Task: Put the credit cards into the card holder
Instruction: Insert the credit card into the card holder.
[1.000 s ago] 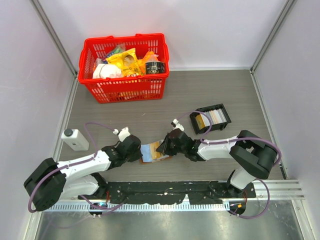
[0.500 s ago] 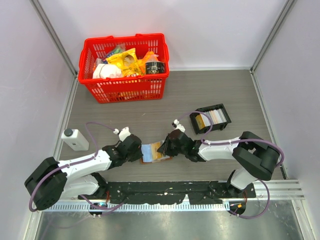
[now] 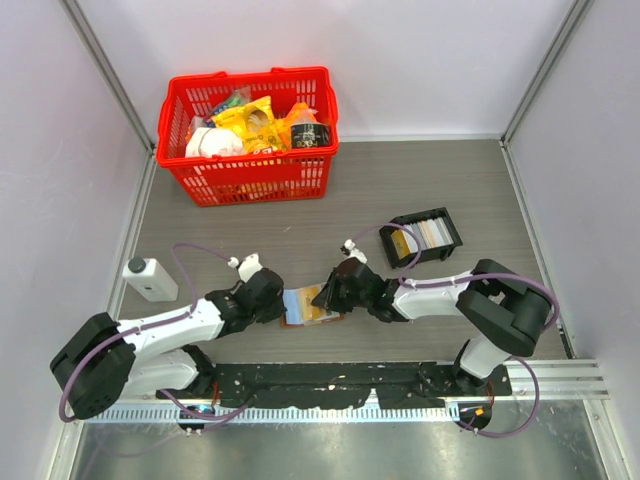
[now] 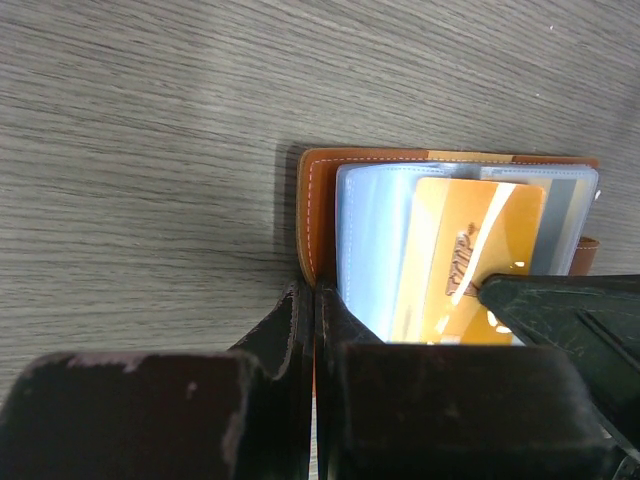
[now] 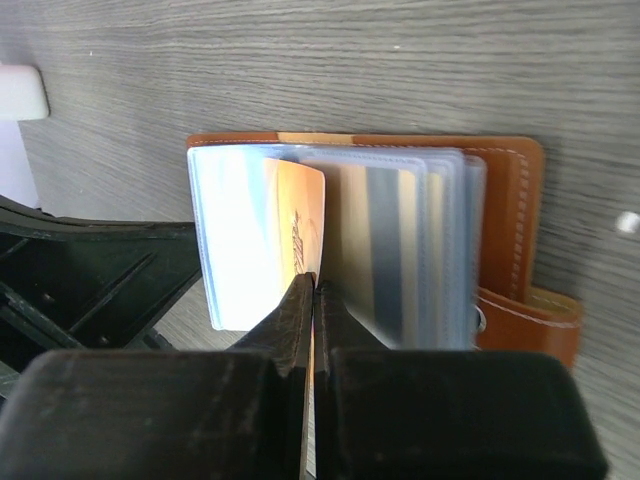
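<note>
While both arms reach in low from the near edge, the work sits between them at the front middle of the tabletop [image 3: 400,200]: the card holder [image 3: 306,306] lies open and flat, its clear sleeves fanned upward. From its own side the left pincer [image 4: 314,300] is closed tight on the brown leather edge nearest it, pinning the holder in place. Opposite it, the right pincer [image 5: 313,290] is closed thin on the near edge of a yellow-orange card [image 5: 296,225], which stands partly inside one of the clear sleeves; the left wrist view shows the same card with much of its face under the plastic, so I judge this insertion to be under way, not finished. Some sleeves seem to carry pale cards already, though through the plastic I cannot tell how many. Farther back and to the right, well apart from the holder, a small black tray [image 3: 422,237] holds several more cards [image 3: 420,234] on edge, so most of the task looks undone. Room is tight at the holder, where the two pincers nearly face each other across it and the snap tab [image 5: 535,320] juts from its corner on the right arm's side. Beyond that, bare wood grain runs to the tray, giving the right arm a free path. A white device [image 3: 150,279] sits by the left wall, and a red basket [image 3: 250,175] of groceries stands at the far left, clear of any reach needed.
</note>
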`<act>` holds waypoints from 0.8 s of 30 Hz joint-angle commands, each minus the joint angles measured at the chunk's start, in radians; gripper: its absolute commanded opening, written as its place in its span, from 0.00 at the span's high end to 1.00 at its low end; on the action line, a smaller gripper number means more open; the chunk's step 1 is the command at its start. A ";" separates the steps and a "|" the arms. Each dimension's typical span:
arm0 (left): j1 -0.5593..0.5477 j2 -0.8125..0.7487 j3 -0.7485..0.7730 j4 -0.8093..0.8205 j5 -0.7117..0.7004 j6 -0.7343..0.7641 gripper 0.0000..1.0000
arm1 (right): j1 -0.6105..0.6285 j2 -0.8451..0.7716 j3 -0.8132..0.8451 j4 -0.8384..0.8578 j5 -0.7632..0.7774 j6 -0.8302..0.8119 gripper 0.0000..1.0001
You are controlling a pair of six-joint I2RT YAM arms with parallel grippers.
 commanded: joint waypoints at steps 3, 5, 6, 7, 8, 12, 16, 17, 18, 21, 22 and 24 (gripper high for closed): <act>-0.006 0.043 -0.001 -0.029 -0.005 0.008 1.00 | 0.018 0.076 -0.003 -0.100 -0.120 -0.020 0.99; -0.006 0.040 -0.003 -0.028 -0.006 0.008 1.00 | 0.016 0.068 -0.012 -0.092 -0.133 -0.020 0.99; -0.006 0.037 -0.007 -0.021 -0.006 0.008 1.00 | 0.016 0.081 -0.011 -0.072 -0.144 -0.022 0.99; -0.003 0.038 -0.008 -0.018 -0.006 0.008 1.00 | 0.016 0.090 0.001 -0.067 -0.161 -0.028 0.99; -0.004 0.040 -0.006 -0.018 -0.008 0.008 1.00 | 0.018 0.117 0.009 -0.052 -0.172 -0.033 0.99; -0.006 0.043 -0.001 -0.020 -0.003 0.009 1.00 | 0.034 0.147 0.049 -0.052 -0.177 -0.029 0.96; -0.004 0.033 -0.001 -0.038 -0.008 0.008 1.00 | 0.031 0.076 0.035 -0.110 -0.074 -0.037 0.86; -0.006 0.029 -0.003 -0.038 -0.009 0.009 1.00 | 0.028 0.043 0.032 -0.126 -0.054 -0.040 0.83; -0.004 0.024 -0.006 -0.038 -0.009 0.009 1.00 | 0.027 0.027 0.031 -0.145 -0.023 -0.051 0.81; -0.004 0.021 -0.006 -0.043 -0.009 0.011 1.00 | 0.021 -0.042 0.034 -0.198 0.055 -0.074 0.73; -0.004 0.021 -0.006 -0.043 -0.008 0.012 1.00 | 0.019 -0.048 0.034 -0.199 0.066 -0.094 0.71; -0.004 0.021 -0.003 -0.041 -0.005 0.017 1.00 | 0.019 -0.054 0.040 -0.198 0.058 -0.111 0.69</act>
